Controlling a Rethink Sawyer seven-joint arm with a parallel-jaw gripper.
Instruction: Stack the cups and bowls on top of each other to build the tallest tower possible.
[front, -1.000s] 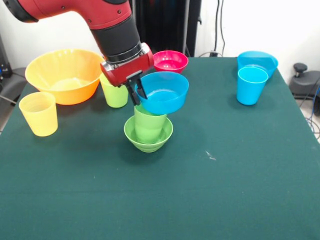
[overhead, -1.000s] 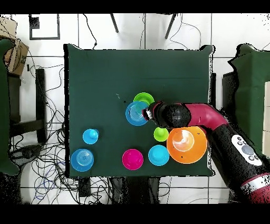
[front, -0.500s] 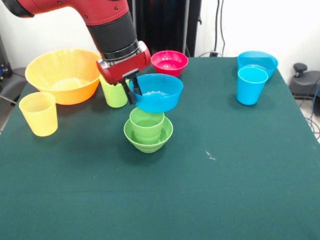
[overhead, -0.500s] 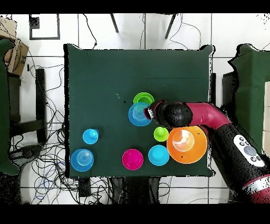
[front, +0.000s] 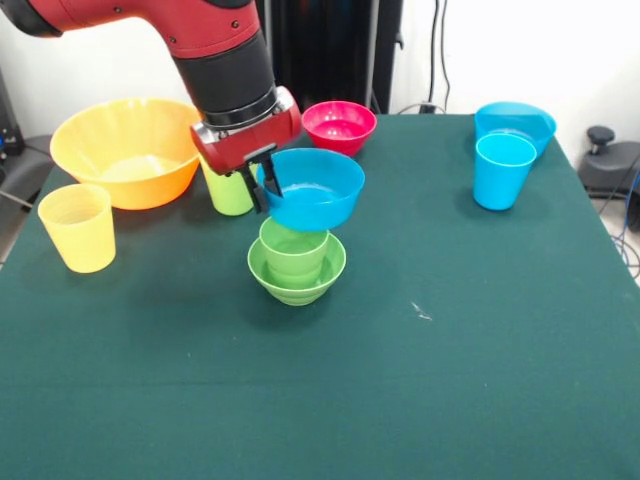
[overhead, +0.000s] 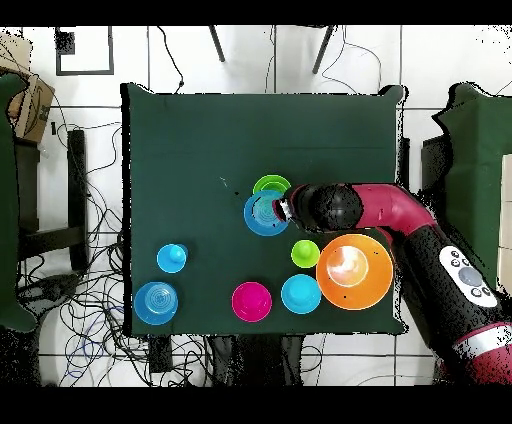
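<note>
**Blue bowl held over the green stack**

We record the gripper (front: 262, 180) pinched closed on the rim of a small blue bowl (front: 311, 188), held just above the green stepped cup (front: 293, 250), which sits in the small green bowl (front: 297, 270) at table centre. From the stack in the front view: yellow-green cup (front: 229, 188) at 11 o'clock, red bowl (front: 340, 122) at 12, sky blue cup (front: 502, 170) at 2, large yellow-orange bowl (front: 130, 150) and pale yellow cup (front: 77, 227) at 9–10.
</note>
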